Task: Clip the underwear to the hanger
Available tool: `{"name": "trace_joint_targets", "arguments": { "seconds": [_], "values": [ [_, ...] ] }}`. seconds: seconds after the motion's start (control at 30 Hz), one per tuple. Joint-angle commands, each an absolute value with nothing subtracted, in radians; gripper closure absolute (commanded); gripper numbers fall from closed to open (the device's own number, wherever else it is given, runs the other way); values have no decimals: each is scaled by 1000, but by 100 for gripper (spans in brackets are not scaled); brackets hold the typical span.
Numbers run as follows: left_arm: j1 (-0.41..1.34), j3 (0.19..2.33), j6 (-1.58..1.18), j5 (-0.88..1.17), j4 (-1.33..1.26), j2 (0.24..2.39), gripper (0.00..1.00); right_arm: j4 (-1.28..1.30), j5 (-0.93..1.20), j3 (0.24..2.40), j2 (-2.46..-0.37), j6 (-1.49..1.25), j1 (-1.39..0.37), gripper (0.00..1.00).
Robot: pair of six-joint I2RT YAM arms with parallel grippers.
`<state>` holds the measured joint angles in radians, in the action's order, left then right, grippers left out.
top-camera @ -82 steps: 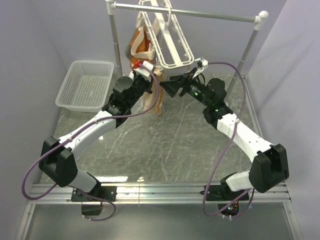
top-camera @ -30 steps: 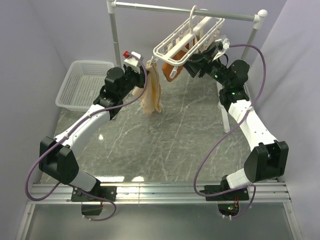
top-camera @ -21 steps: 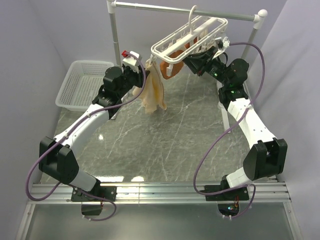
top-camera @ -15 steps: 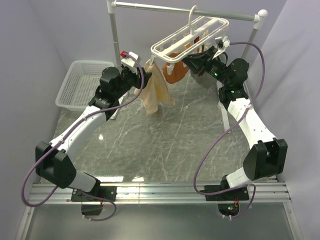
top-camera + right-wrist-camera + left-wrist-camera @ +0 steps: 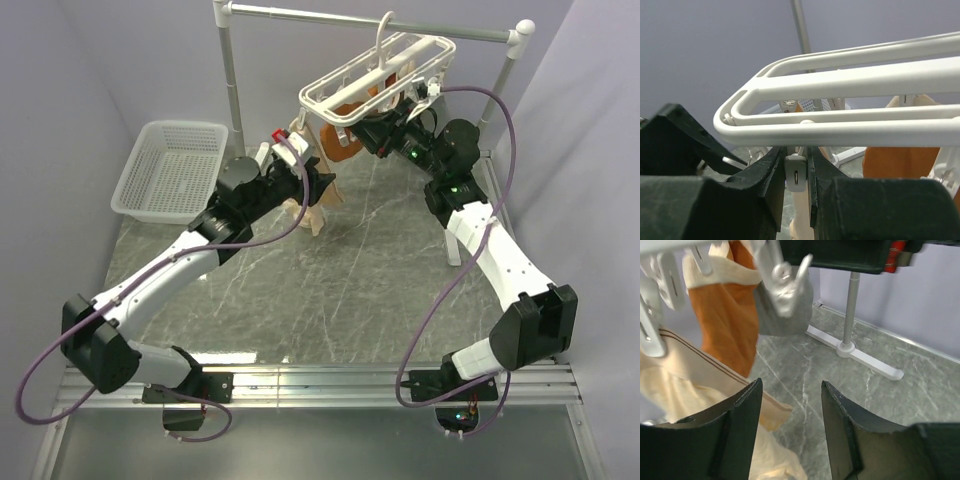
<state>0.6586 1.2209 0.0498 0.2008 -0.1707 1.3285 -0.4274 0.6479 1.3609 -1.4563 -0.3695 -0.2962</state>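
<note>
Two grippers divide duties: the right gripper [image 5: 796, 160] pinches a clip [image 5: 795, 176] under the hanger [image 5: 865, 80], presumably to spring it, while the left gripper [image 5: 791, 390] gapes empty beside the underwear [image 5: 695, 385] (hanging below the frame's end).

Under hanger [image 5: 865, 80]: underwear [image 5: 680, 385], orange garment [image 5: 722, 325], grey garment [image 5: 785, 315] hang packed. Right claw [image 5: 796, 154], clamped on clip [image 5: 796, 177], blocks under rail. Bench [image 5: 330, 290] free right of garments up to rack post [image 5: 851, 310]. Mesh basket [image 5: 185, 126] far-left.
</note>
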Motion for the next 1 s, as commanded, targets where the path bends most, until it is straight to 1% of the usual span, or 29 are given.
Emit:
{"name": "trace_joint_targets", "arguments": {
  "seconds": [0.0, 0.07, 0.1, 0.2, 0.37, 0.47, 0.6, 0.8, 0.97],
  "values": [
    [669, 1269, -61, 153, -271, 1376, 45, -368, 514, 1402, -1402, -359, -324, 100],
    [696, 1261, -58, 118, -317, 1399, 45, -353, 486, 1401, -1399, -371, -334, 100],
    [707, 1264, -49, 94, -363, 1410, 45, -344, 439, 1402, -1396, -374, -350, 100],
    [733, 1278, 24, 3, -414, 1453, 47, -296, 371, 1414, -1390, -385, -371, 100],
    [735, 1295, 96, -78, -515, 1502, 49, -204, 226, 1439, -1379, -406, -423, 100],
    [745, 1275, 149, -86, -566, 1502, 51, -121, 144, 1474, -1381, -429, -457, 100],
    [752, 1220, 189, -100, -584, 1485, 59, -54, 52, 1508, -1384, -439, -494, 100],
    [750, 1135, 193, -118, -612, 1425, 57, -37, 2, 1516, -1388, -443, -518, 100],
    [749, 1163, 111, -168, -607, 1430, 55, -15, -3, 1528, -1396, -456, -520, 100]
  ]
}}
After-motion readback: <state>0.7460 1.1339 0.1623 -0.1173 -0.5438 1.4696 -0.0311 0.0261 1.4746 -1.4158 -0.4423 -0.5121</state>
